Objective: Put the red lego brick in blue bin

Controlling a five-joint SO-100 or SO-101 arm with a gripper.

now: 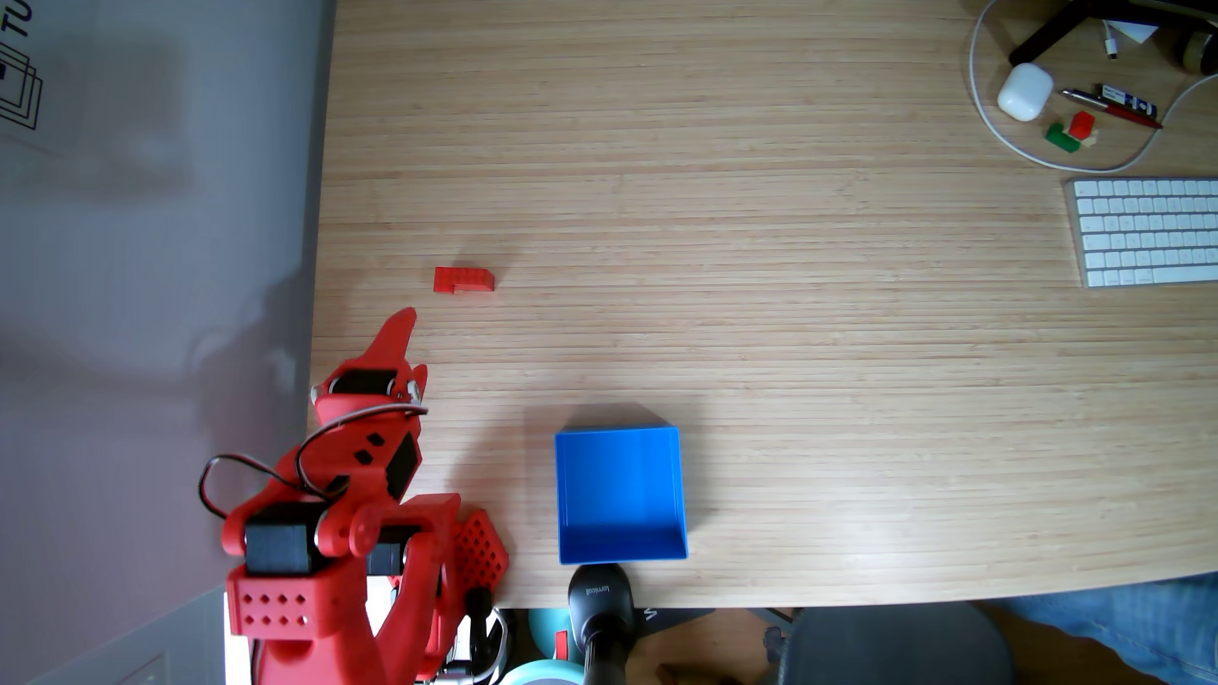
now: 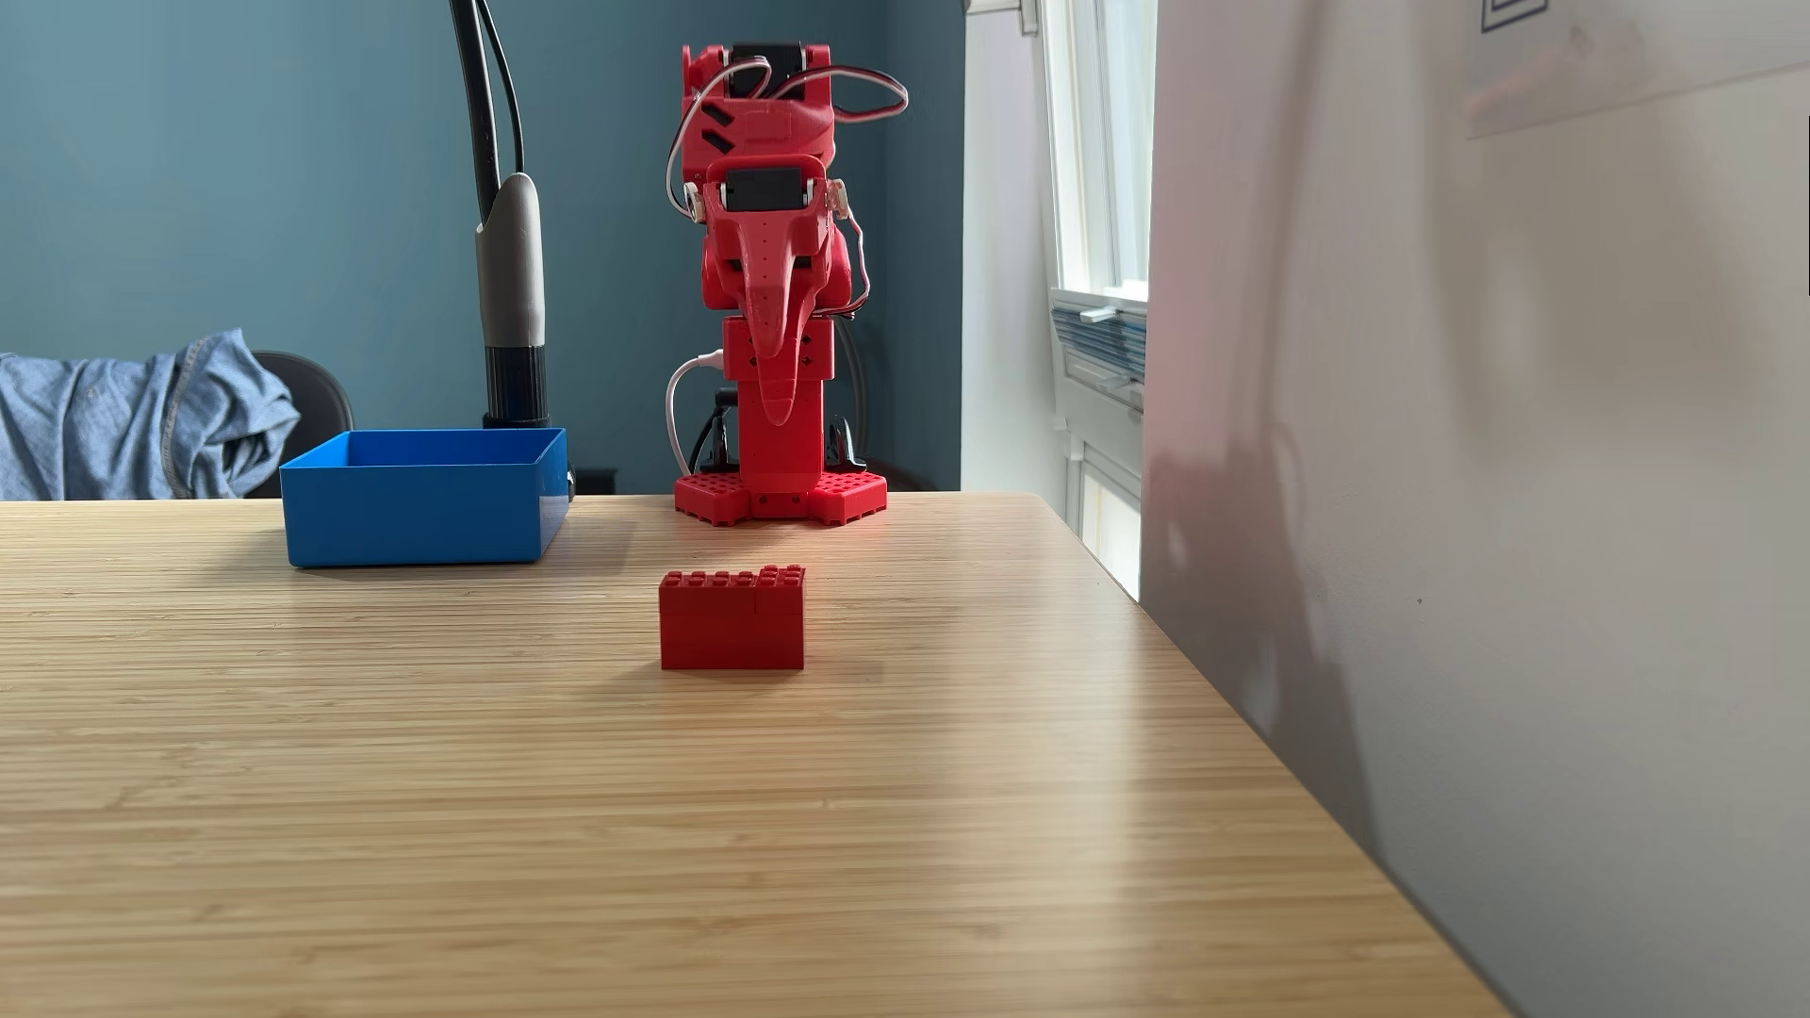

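My jaws (image 1: 407, 321) are about half open, holding nothing, hanging above the pale wooden worktop (image 1: 791, 329). The bright-red studded lego brick (image 1: 463, 279) with a notched corner rests on the worktop just beyond them, untouched. The square open-topped blue plastic bin (image 1: 678, 491) sits empty, well apart from the brick, near my red base (image 2: 781, 499).

Far from the pincer, across the table (image 1: 725, 263), lie a keyboard (image 1: 1147, 230), a white case (image 1: 1025, 91), a pen (image 1: 1110, 107) and a small red-green block (image 1: 1071, 132).
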